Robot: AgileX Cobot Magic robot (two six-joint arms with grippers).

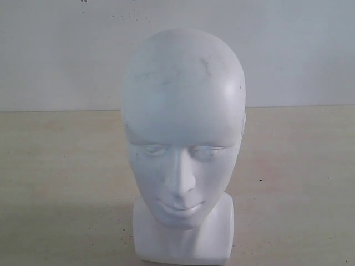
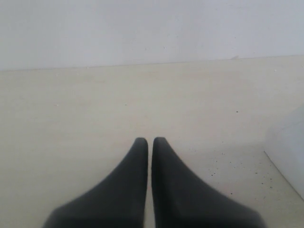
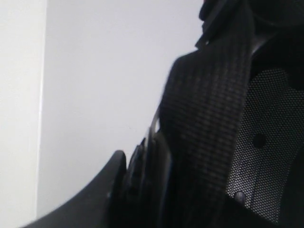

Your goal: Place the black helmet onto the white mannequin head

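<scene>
Right gripper (image 3: 137, 178) appears clamped on the helmet's (image 3: 285, 42) rim, one finger (image 3: 102, 190) pressed against the layered edge and the other hidden behind it; left gripper (image 2: 149, 142) hangs empty, its fingers almost touching, low over the table (image 1: 55, 166) near a white block (image 2: 287, 152) that is likely the head's base. Head (image 1: 183, 127) stands upright on the table, facing the exterior camera, crown bare and faintly scuffed; smooth and narrow-based, it could tip under a sideways push. Helmet is off the head and outside the exterior view, seen against a pale wall (image 3: 95, 71), so where it is carried relative to the head I cannot tell. Its shell should be stiff and fairly light, with a smooth outside that could slip, so a pinch across the rim, shell outside and padding inside, looks the soundest hold. Mesh lining (image 3: 266, 156) is soft and should give as it slides over the crown. Strap (image 3: 209, 118) hangs limp, no good as a handle and liable to catch between lining and head.
</scene>
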